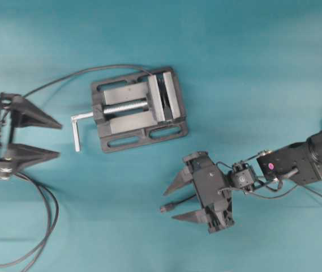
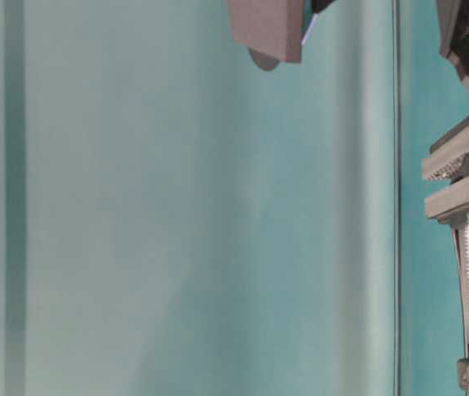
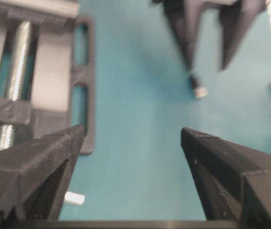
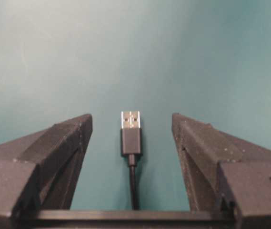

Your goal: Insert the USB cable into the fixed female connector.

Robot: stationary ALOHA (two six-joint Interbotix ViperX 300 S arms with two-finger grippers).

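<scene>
Right tool (image 4: 131, 124) spread wide — USB cable (image 4: 130, 136) between, untouched

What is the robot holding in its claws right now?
Nothing. The right gripper is open, and the USB cable lies on the table between its fingers, not pinched. The left gripper is open too, with nothing in it.

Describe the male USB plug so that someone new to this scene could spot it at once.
Start at the grey vise in the middle of the teal table, then look toward the lower right to the right gripper, whose jaws stand open. Lying flat on the table between them is the USB cable. Its silver-tipped black plug sets it apart from the thicker cables looped at the lower left.
</scene>
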